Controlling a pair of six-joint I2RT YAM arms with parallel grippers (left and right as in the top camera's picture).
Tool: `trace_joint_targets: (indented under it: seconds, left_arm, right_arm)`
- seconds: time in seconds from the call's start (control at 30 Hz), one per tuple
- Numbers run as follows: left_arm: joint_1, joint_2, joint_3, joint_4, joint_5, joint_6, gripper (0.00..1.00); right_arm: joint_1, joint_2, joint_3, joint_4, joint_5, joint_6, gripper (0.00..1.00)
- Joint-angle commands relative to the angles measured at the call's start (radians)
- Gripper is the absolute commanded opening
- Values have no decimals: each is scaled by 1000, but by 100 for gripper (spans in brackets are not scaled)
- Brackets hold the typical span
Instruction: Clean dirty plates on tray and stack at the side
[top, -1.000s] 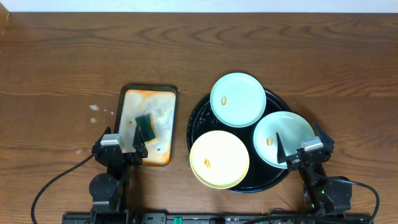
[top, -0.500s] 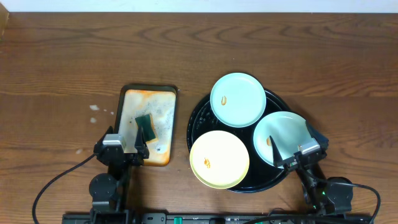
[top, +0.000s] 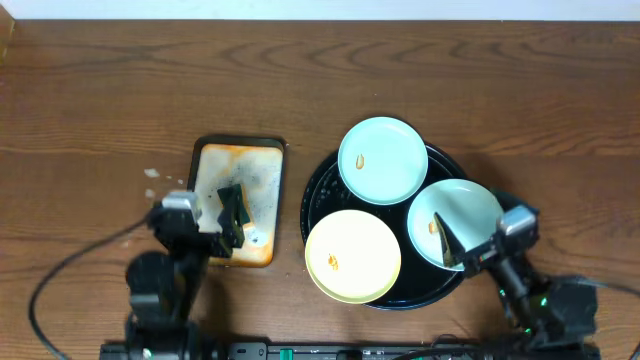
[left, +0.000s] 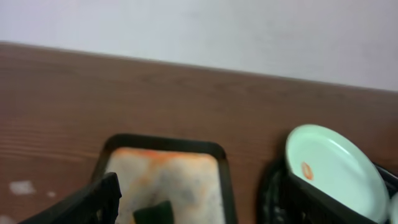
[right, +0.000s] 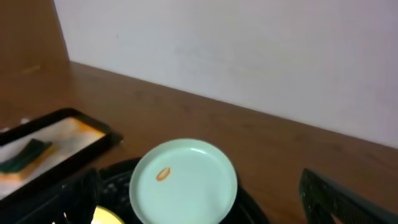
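three plates, all on the round black tray (top: 312, 195), none stacked aside yet.
- far mint plate (top: 385, 165): back of tray, orange speck (top: 360, 160) l of centre.
- right mint plate (top: 465, 212): overhangs tray's r rim, speck near its l edge.
- yellow plate (top: 352, 256): front-left, hangs over front rim, speck low-left.
- plate rims v close together; touching or not, can't tell.

right claw (top: 480, 228): jaws spread wide, nothing held, over near edge of right mint plate; contact unclear.
left claw (top: 200, 215): spread wide, empty, over front end of orange-stained rect tray (top: 255, 165), which sits just l of black tray.
green sponge (right: 23, 155) lies on the stained tray.
all on brown wood bench (top: 100, 100).
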Motion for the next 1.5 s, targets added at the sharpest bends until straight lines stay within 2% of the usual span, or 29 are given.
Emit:
trace_joint_targets:
  seconds: [0.0, 0.13, 0.23, 0.33, 0.47, 0.6, 0.83, 1.03, 1.3, 1.37, 1.47]
  left_arm:
    - [7, 190, 156, -60, 104, -8, 83]
    - [7, 385, 338, -168, 190, -9, 83]
    - [7, 486, 470, -270, 199, -9, 83]
    - [7, 542, 545, -325, 200, -9, 83]
    - [7, 542, 549, -344, 233, -10, 83]
    - [7, 535, 549, -389, 343, -9, 83]
    - [7, 535, 549, -429, 350, -9, 83]
    - [7, 535, 549, -484, 354, -9, 83]
    - [7, 545, 549, -539, 351, -14, 83]
    - [7, 555, 554, -564, 285, -60, 83]
    - [7, 585, 599, -662, 72, -116, 83]
  right_arm:
    - [3, 174, 165, -67, -16, 12, 99]
    - [3, 414, 388, -196, -19, 9, 99]
    - [3, 577, 556, -335, -20, 9, 99]
    - [3, 718, 693, -469, -24, 9, 99]
    - [3, 817, 749, -522, -35, 14, 99]
    - [3, 851, 749, -518, -127, 33, 99]
    - [3, 856, 749, -507, -306, 33, 99]
    - [3, 856, 749, -518, -312, 114, 99]
    - [8, 856, 749, -517, -227, 118, 99]
    - [21, 856, 749, -529, -191, 118, 99]
    - [54, 856, 749, -559, -111, 151, 99]
